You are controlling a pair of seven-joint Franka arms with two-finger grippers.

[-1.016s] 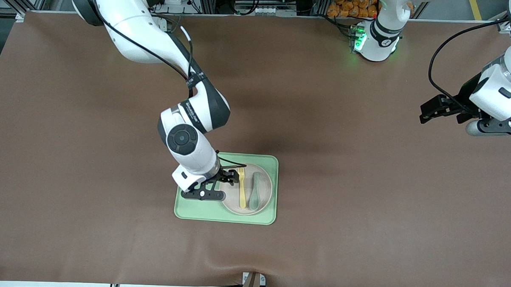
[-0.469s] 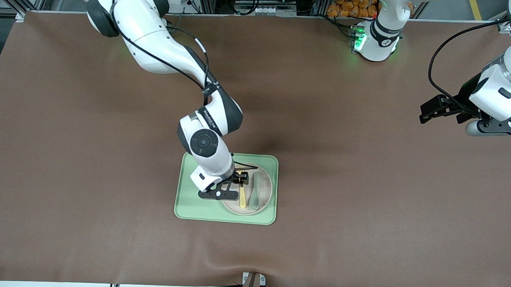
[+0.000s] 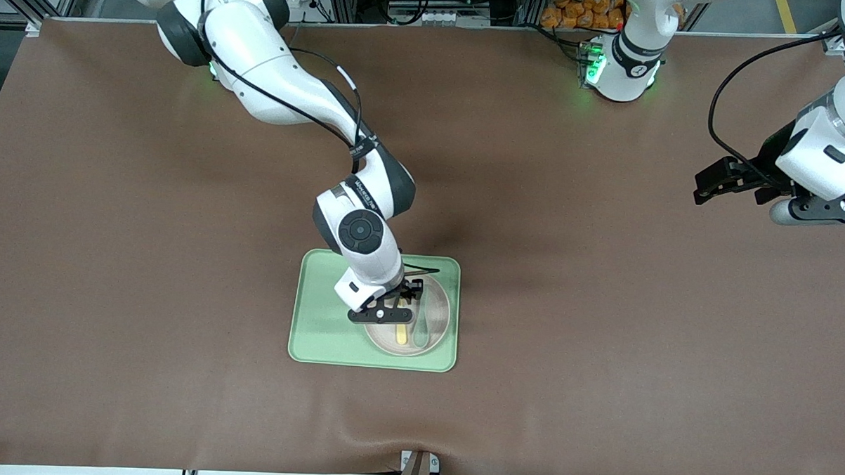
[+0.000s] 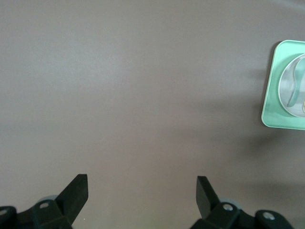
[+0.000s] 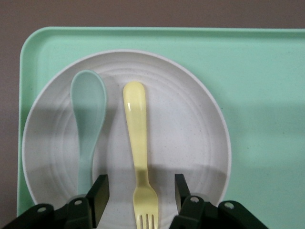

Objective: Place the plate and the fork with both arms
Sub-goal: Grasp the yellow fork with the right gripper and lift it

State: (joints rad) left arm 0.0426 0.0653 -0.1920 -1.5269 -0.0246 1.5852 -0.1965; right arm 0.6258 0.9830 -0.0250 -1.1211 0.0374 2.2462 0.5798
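The off-white plate [image 3: 439, 321] lies on the light-green tray [image 3: 321, 329]. On the plate lie the pale-yellow fork [image 3: 401, 334] and a teal spoon [image 3: 420, 323], side by side. My right gripper [image 3: 408, 295] is low over the plate, above the fork's head. In the right wrist view the gripper [image 5: 140, 193] is open, with one fingertip [image 5: 99, 195] on each side of the fork [image 5: 137, 138], beside the spoon [image 5: 88, 124] on the plate [image 5: 190, 143]. My left gripper [image 3: 705, 187] waits open over bare table at the left arm's end; it is empty in its wrist view [image 4: 141, 191].
The brown table mat [image 3: 602, 328] surrounds the tray. The tray's rim [image 5: 267, 57] runs close round the plate on the side toward the left arm. The left wrist view shows the tray [image 4: 271, 100] with the plate [image 4: 288, 88] far off.
My right arm has moved across the tray toward the left arm's end, taking its gripper from the plate's edge to over the fork. The left arm has not moved.
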